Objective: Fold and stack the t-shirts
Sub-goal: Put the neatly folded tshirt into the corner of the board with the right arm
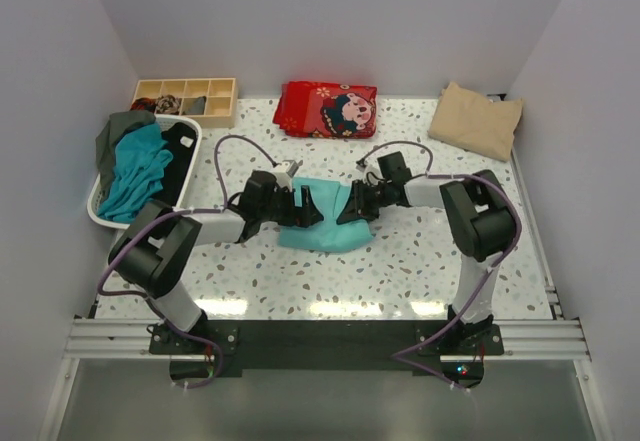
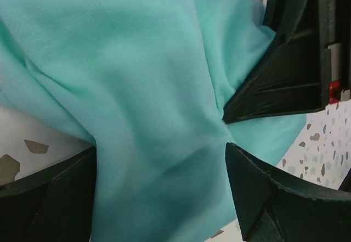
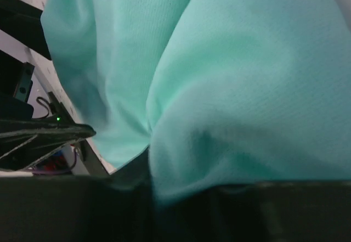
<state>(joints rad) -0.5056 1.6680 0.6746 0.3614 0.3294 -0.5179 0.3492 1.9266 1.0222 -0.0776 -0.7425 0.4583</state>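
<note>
A light turquoise-mint t-shirt (image 1: 325,223) lies bunched on the table's middle and fills both wrist views (image 2: 137,88) (image 3: 247,88). My left gripper (image 1: 306,209) is at its left edge. Its two black fingers (image 2: 49,198) stand wide apart with cloth lying between them, so it is open. My right gripper (image 1: 350,206) is at the shirt's right edge; in the left wrist view its fingers (image 2: 285,61) come together on a pinch of cloth. In the right wrist view cloth drapes over the jaws. A folded beige t-shirt (image 1: 476,121) lies at the back right.
A white basket (image 1: 100,211) at the left holds teal (image 1: 135,171), black (image 1: 180,156) and grey-green (image 1: 115,131) t-shirts. A wooden divided tray (image 1: 185,99) stands at the back left. A red cartoon-print pouch (image 1: 326,109) lies at the back middle.
</note>
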